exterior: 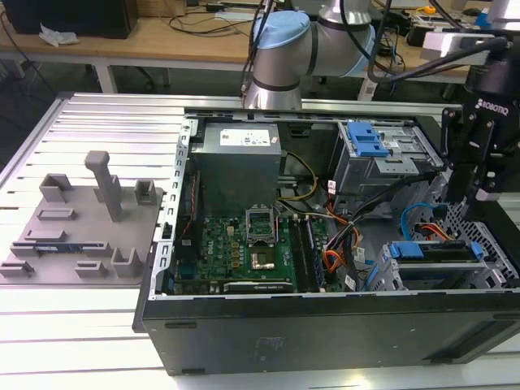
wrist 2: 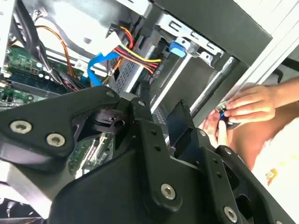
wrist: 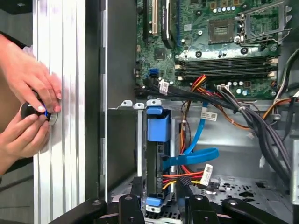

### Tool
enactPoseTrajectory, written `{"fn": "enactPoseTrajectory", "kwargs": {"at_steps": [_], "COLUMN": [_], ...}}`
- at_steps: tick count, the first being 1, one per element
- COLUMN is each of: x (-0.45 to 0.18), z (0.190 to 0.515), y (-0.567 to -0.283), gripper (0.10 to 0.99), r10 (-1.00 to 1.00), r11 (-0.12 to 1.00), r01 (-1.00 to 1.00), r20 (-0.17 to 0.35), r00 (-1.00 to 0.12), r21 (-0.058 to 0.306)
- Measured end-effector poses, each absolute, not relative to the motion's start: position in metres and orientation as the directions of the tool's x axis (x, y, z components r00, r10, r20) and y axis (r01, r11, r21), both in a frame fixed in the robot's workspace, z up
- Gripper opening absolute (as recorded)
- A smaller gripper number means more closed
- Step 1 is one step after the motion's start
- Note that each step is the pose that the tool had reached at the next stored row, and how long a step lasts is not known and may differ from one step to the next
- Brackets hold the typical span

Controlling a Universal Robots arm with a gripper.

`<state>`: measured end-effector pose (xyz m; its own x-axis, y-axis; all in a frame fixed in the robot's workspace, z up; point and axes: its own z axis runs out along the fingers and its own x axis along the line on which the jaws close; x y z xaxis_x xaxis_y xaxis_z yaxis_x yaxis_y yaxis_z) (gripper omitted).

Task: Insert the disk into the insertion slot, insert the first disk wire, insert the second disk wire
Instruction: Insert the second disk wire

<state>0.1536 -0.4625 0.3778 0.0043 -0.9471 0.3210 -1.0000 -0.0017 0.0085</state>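
Slotted surface (exterior: 106, 122) is carrying one open computer case (exterior: 325, 341), lying side-up so the bays are reachable. One disk (wrist: 158, 126) is sitting down in the insertion slot (exterior: 483, 276). Hand (wrist: 158, 189) is hovering over it, partly open and gripping nothing. A blue flat wire (wrist: 198, 135) and one red-yellow power bundle (wrist: 180, 176) are lying alongside; can't tell if they're seated. A person (wrist: 28, 84) is gripping a small dark knob (wrist: 29, 111) at the surface edge.

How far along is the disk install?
Done: the disk looks seated in the insertion slot. In hand: nothing; the gripper hangs open at the disk's end. Left: a blue cable and red-yellow wires reach the disk; whether either is plugged in, I cannot tell.
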Motion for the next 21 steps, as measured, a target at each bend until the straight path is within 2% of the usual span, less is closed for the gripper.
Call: {"fn": "enactPoseTrajectory", "kwargs": {"at_steps": [4,7,14,16,17,21], "x": [0.144,0.135,0.13,0.127,0.126,0.123], "z": [0.378,0.378,0.375,0.375,0.375,0.373], "y": [-0.454,-0.453,-0.452,-0.452,-0.452,-0.452], "gripper": [0.424,0.424,0.424,0.404,0.333,0.333], "r10": [-0.941,-0.926,-0.918,-0.917,-0.917,-0.916], "r11": [-0.002,-0.002,-0.028,-0.03,-0.03,-0.031], "r01": [-1.0,-1.0,-0.999,-0.999,-0.999,-0.999], "r20": [0.338,0.377,0.396,0.398,0.398,0.4], "r00": [0.005,0.004,0.016,0.018,0.018,0.019], "r21": [0.009,0.004,-0.024,-0.024,-0.024,-0.024]}}
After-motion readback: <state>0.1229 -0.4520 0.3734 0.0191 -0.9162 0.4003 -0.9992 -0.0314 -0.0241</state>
